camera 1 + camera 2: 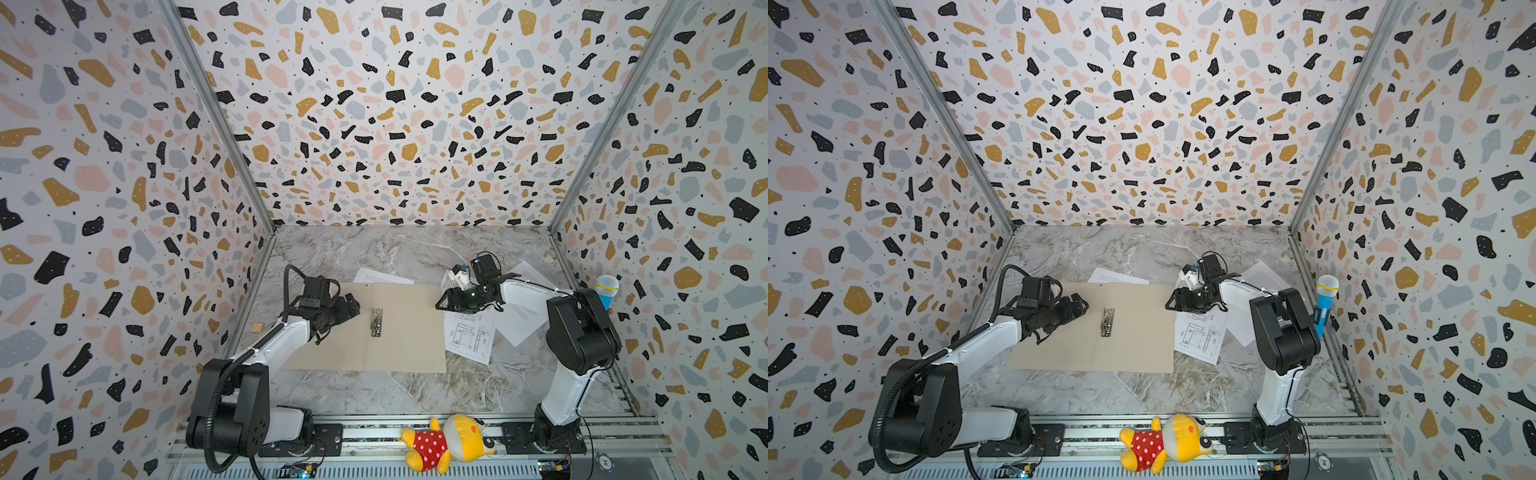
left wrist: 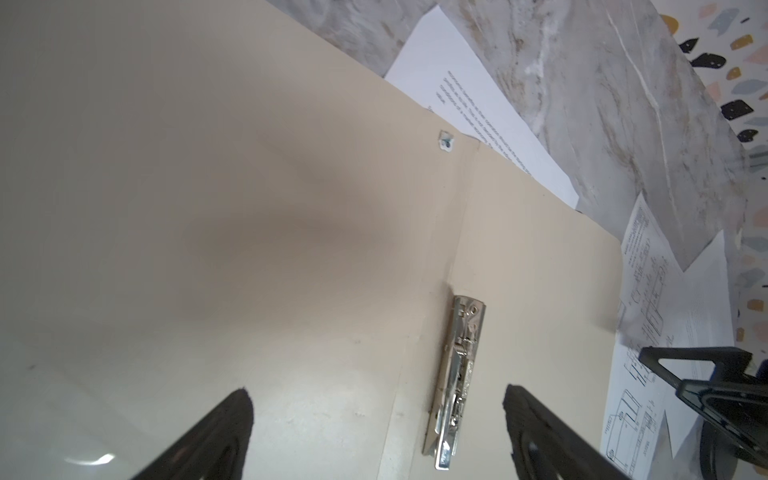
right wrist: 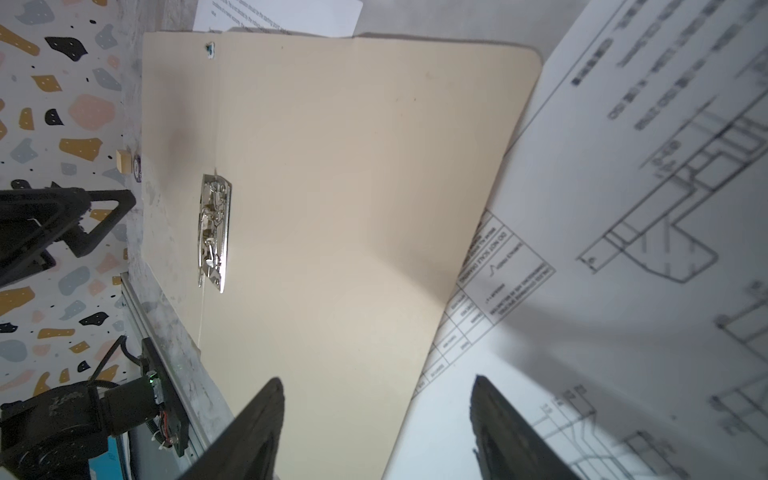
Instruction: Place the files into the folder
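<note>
The tan folder (image 1: 407,336) (image 1: 1133,340) lies open and flat on the marble table, with its silver clip (image 1: 376,322) (image 2: 457,374) (image 3: 215,232) at the spine. My left gripper (image 1: 353,305) (image 2: 376,399) hovers open over the left flap, next to the clip, holding nothing. My right gripper (image 1: 442,300) (image 3: 376,384) is open, its jaws straddling the folder's right edge and the line-drawing sheet (image 1: 471,336) (image 3: 623,249). One text sheet (image 1: 382,276) (image 2: 478,104) pokes out behind the folder. Another text sheet (image 1: 519,328) lies partly under the right arm.
A yellow plush toy (image 1: 449,442) lies on the front rail between the arm bases. A blue toy microphone (image 1: 606,291) leans on the right wall. A small wooden block (image 1: 255,327) sits at the table's left edge. Patterned walls close in three sides.
</note>
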